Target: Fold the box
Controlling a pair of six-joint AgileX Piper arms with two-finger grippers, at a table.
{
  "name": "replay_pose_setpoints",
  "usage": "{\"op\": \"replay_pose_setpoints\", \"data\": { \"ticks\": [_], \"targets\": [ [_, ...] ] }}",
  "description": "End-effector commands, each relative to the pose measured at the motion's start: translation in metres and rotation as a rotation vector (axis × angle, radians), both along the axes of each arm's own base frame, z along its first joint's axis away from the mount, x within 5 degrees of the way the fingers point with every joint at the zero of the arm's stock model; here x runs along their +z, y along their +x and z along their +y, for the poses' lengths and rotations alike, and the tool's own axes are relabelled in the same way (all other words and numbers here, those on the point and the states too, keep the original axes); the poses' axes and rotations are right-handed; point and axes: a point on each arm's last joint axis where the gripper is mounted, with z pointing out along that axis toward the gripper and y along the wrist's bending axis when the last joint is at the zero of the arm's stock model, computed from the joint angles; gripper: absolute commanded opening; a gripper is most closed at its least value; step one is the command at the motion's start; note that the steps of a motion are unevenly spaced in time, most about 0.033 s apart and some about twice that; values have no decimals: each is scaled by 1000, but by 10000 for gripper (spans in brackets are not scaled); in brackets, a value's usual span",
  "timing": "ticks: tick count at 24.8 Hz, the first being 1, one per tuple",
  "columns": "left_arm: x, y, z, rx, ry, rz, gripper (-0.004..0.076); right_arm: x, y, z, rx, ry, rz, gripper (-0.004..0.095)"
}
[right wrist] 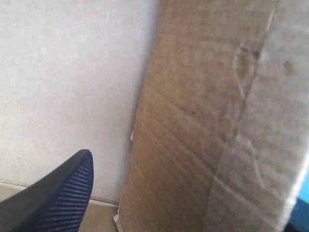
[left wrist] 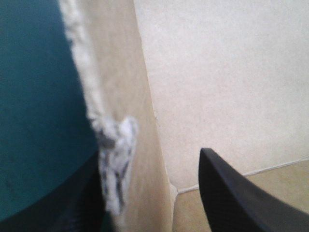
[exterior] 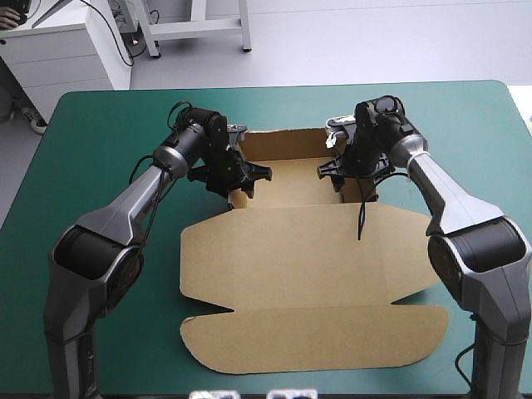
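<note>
The left gripper (exterior: 231,176) is reaching down over the left side wall (exterior: 236,196) of the brown box (exterior: 307,258). Its black fingers are standing apart, one outside the wall and one inside, so the wall is sitting in the gap between them. In the left wrist view the inside finger (left wrist: 236,198) is not touching the board. I think it is straddling the wall so it can push it upright.

The box is lying in the middle of the teal-green table (exterior: 108,125). Its far part is making a tray, with a back wall (exterior: 278,143) standing up. Its near part, the big lid (exterior: 316,337), is lying flat toward the robot.

The right gripper (exterior: 349,172) is doing the same job at the right side wall (exterior: 371,189). Its fingers are spread too, and the wall is rising just beside the one finger (right wrist: 58,193) that is showing. Both arms are probably working as a pair so the tray is not twisting.
</note>
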Motion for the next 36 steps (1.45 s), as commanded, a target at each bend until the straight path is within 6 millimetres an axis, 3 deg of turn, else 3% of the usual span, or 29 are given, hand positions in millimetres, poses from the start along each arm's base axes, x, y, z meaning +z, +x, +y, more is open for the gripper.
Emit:
{"op": "replay_pose_setpoints", "data": {
  "ticks": [1,4,9,13,15,20,24,28,32,36],
  "targets": [
    [36,-12,3,-27,-23,-43,418,30,-6,0,11,26,-81,675],
    [52,-9,12,-49,59,-141,418,34,-2,-1,5,30,-125,676],
    [113,-7,26,-23,116,-385,417,58,4,-8,-35,49,-221,676],
    [161,-24,33,-27,49,-507,391,94,3,-16,-58,64,-279,676],
    [177,-37,35,-41,2,-533,328,109,-2,-17,-61,88,-317,676],
    [219,-77,39,-106,-170,-585,-6,135,-19,-20,-59,119,-370,676],
    [246,-109,48,-168,-232,-653,-8,147,-35,-24,-59,126,-386,676],
    [255,-143,66,-193,-218,-681,-8,146,-54,-30,-42,104,-358,676],
    [239,-175,81,-213,-188,-630,-8,128,-61,-32,-21,72,-297,676],
    [206,-238,112,-215,-180,-622,-8,95,-57,-31,-13,57,-251,675]
  ]
}}
